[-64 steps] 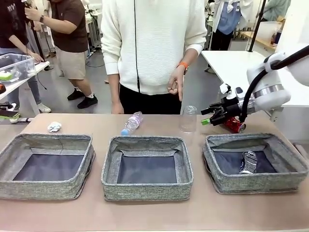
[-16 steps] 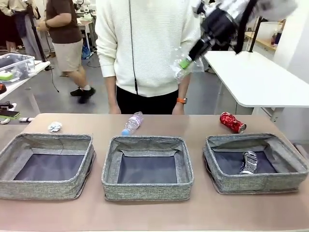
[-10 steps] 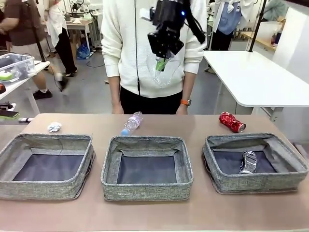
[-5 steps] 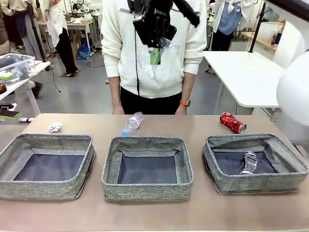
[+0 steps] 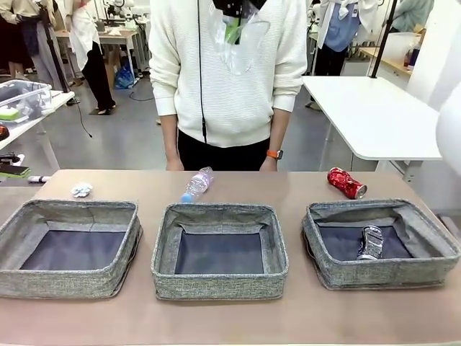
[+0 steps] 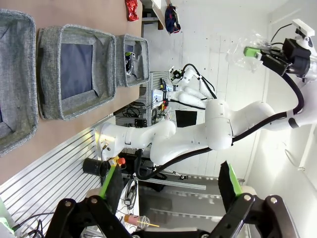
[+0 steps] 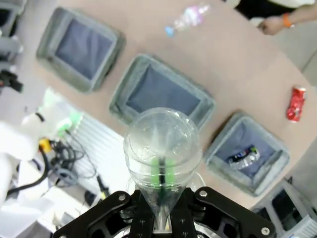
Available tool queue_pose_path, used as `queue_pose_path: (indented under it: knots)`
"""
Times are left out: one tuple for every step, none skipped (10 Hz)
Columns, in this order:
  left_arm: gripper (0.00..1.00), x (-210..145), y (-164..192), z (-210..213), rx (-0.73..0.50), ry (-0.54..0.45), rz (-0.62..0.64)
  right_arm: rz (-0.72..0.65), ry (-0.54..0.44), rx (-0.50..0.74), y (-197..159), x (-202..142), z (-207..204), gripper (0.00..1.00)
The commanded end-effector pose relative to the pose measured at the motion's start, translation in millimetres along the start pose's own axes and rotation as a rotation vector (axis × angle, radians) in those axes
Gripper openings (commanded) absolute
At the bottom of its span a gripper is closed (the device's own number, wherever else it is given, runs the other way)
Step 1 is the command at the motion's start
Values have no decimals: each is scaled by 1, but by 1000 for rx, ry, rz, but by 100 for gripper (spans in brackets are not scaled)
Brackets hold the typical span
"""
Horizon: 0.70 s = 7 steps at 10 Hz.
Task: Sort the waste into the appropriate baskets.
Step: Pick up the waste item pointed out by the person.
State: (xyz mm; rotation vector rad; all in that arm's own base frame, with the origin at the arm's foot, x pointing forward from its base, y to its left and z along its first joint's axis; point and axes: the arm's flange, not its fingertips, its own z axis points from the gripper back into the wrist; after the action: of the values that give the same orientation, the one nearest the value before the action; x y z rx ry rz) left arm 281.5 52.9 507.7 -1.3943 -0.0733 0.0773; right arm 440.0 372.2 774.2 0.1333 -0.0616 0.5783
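Cup, clear plastic [image 7: 162, 146]: wall pinched in my right gripper [image 7: 161, 173], fingers fully closed. Long axis runs along fingers, towards table. Hangs high over middle grey woven basket [image 7: 128, 82]; I judge drop roughly straight down. Left gripper [image 6: 168, 181] spread wide, empty.

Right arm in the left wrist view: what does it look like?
The right arm is glossy white with rounded joints. A black cable loops along its last links to the black, green-padded right gripper.
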Motion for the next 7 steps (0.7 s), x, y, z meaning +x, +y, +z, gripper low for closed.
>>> queue_pose_path:
  knots:
    - [100, 0, -2, 0, -18, -2, -22, -55, -21, -62, 27, 78, 70, 2]
    - [100, 0, -2, 0, -18, -2, -22, -48, -14, -65, 25, 76, 68, 2]
    - [100, 0, -2, 0, -18, -2, -22, -7, -21, -20, 6, 0, 2, 2]
    - [100, 0, -2, 0, -18, -2, -22, -7, -21, -20, 6, 0, 2, 2]
    - [100, 0, -2, 0, -18, -2, -22, -9, -24, -33, 8, 0, 2, 2]
    - [100, 0, -2, 0, -18, -2, -22, -7, 35, -23, 13, 5, -10, 2]
    - [100, 0, -2, 0, -18, -2, -22, -2, 43, 8, 18, 9, -21, 2]
